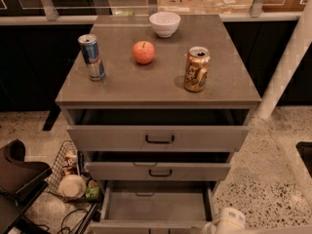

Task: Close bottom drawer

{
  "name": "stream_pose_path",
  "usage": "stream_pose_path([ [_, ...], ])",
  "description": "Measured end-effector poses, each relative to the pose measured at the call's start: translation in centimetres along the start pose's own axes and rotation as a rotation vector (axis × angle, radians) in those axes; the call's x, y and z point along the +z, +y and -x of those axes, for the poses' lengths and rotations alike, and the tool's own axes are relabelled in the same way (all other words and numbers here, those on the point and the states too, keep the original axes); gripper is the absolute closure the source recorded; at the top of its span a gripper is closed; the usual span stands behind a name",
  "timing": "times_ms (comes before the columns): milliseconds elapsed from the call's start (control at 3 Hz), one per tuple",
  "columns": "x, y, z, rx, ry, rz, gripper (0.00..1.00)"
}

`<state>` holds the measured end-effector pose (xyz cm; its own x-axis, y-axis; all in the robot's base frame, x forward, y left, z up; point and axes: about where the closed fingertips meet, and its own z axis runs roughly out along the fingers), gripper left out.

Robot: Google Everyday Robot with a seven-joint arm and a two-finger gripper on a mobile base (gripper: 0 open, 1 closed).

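Note:
The bottom drawer [156, 207] of the grey cabinet is pulled far out, showing its plain grey inside. Its front runs along the picture's lower edge and its handle is out of view. My gripper [228, 221] shows only as a white rounded body at the lower edge. It is just right of the drawer's front right corner. Whether it touches the drawer cannot be told.
The middle drawer [158, 171] and top drawer [158, 138] stand partly open above. The cabinet top holds a blue can [92, 57], an apple [144, 52], a gold can [197, 68] and a white bowl [165, 23]. A wire basket [68, 172] and cables lie at the left. A white post [287, 62] stands at the right.

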<state>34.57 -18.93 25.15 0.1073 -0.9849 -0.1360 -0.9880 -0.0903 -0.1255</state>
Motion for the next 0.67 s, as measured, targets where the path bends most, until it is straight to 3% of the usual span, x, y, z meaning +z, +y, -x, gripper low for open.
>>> stream_pose_path([
  [333,2.9,2.5,0.3,0.051,-0.087,0.056,1.00],
  [667,5.6,3.6,1.6,0.051,-0.156,0.081,1.00],
])
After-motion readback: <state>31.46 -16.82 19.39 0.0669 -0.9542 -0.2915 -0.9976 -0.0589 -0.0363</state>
